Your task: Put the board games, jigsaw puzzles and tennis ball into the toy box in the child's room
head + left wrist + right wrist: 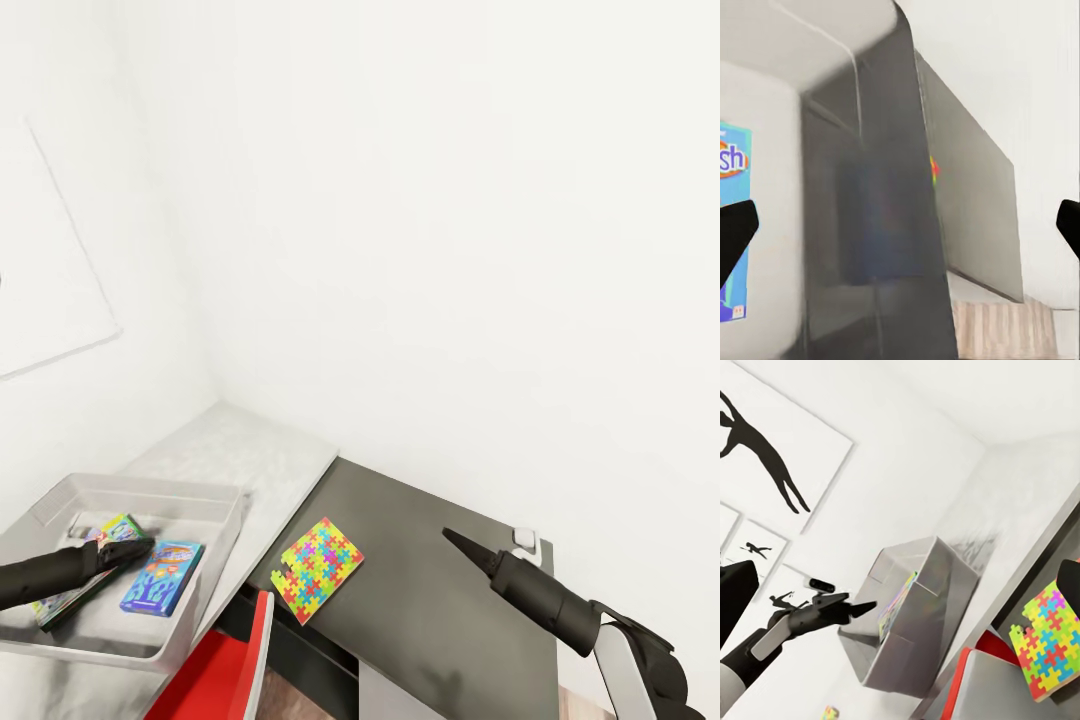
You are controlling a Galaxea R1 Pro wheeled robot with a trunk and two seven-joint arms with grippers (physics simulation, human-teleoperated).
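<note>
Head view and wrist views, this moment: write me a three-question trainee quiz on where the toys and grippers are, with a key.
1. True or false: the jigsaw puzzle lies on the dark lower table section, outside the toy box.
2. Which board game lies flat on the toy box floor? A) blue board game B) a red one C) none
3. Fill in: the left gripper hovers over the ____.

Key: 1 true; 2 A; 3 toy box.

White walls [450, 250] meet at corner, upper left. Dancer pictures [765, 450] on wall. Red chair [215, 675] bottom left. Wood floor [1001, 330].
</note>
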